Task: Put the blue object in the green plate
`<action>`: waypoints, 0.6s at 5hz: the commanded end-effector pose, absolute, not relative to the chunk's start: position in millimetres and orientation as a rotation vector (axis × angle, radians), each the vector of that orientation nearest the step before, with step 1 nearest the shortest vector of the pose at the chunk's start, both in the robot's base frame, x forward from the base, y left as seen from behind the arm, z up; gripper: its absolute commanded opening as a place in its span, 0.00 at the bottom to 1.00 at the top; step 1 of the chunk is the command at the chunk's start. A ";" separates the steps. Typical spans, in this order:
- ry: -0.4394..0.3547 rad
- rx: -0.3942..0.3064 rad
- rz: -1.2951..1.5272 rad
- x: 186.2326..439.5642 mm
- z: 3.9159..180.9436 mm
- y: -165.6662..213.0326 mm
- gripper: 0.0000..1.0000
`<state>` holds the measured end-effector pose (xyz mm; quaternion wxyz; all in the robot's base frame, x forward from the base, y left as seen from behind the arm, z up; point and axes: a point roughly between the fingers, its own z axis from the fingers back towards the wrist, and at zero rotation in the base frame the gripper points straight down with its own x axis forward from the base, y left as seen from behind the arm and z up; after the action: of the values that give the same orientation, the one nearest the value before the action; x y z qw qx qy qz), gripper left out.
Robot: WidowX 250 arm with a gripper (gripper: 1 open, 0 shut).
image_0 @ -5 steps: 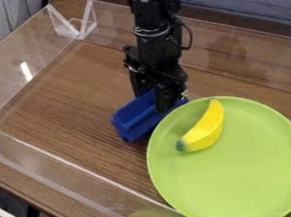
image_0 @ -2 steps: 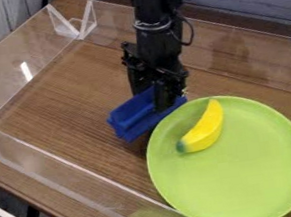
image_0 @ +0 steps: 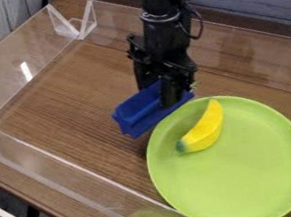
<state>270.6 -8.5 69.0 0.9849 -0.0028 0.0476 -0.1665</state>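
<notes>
We see gripper (image_0: 166, 93) closed around blue block (image_0: 143, 112), at plate's ten o'clock. Block's long axis runs roughly two to eight o'clock. Green plate (image_0: 239, 181) lies toward five o'clock from gripper; move turns on that.

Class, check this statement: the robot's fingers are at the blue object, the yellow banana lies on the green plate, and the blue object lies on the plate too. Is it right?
Not quite: the camera view shows the blue object outside the green plate, beyond its rim.
</notes>
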 end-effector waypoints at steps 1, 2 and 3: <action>-0.002 0.012 -0.349 278.4 96.6 -15.2 0.00; -0.014 0.013 -0.357 275.6 101.0 -24.5 0.00; -0.028 0.010 -0.365 271.7 104.2 -36.6 0.00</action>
<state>267.3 -36.0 89.0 0.9827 0.0027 0.0162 -0.1847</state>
